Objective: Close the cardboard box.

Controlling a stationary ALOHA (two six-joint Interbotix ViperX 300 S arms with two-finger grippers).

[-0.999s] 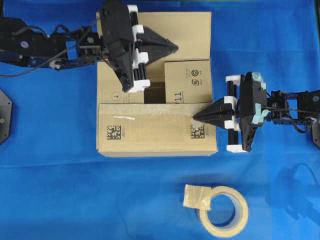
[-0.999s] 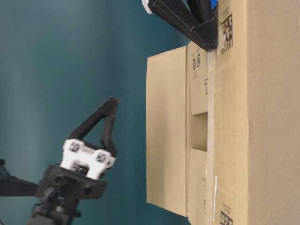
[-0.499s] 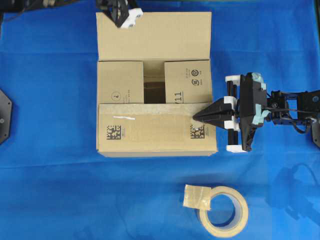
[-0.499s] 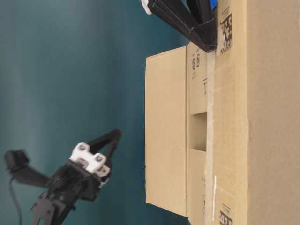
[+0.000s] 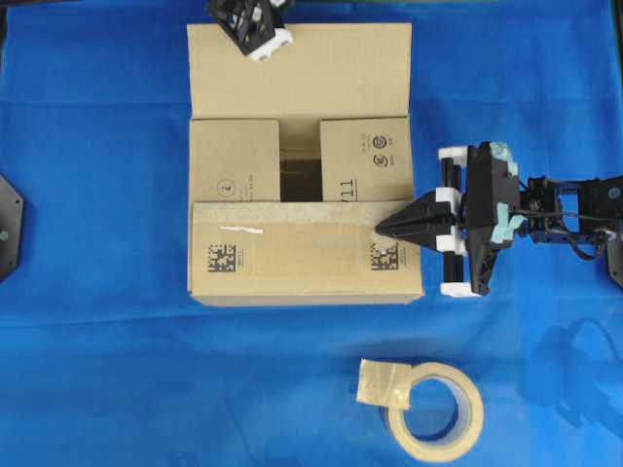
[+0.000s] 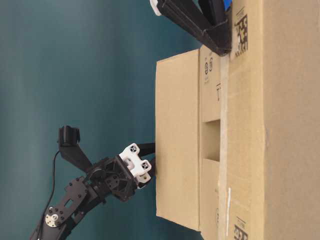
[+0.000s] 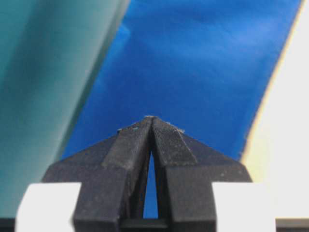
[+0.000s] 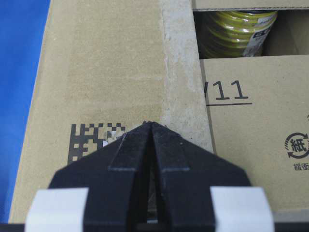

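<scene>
One cardboard box (image 5: 302,165), frame centre on blue surface (image 5: 97,370); we log far flap folded open outward. Two tools: left tool (image 7: 152,121) pinched together behind flap; right tool (image 5: 380,229) pinched together, tip on near flap.

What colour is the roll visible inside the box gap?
Yellow roll with dark stripes, best seen in the right wrist view.

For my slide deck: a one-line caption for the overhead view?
Right gripper pins the cardboard box's near flap while the far flap stands open.
</scene>
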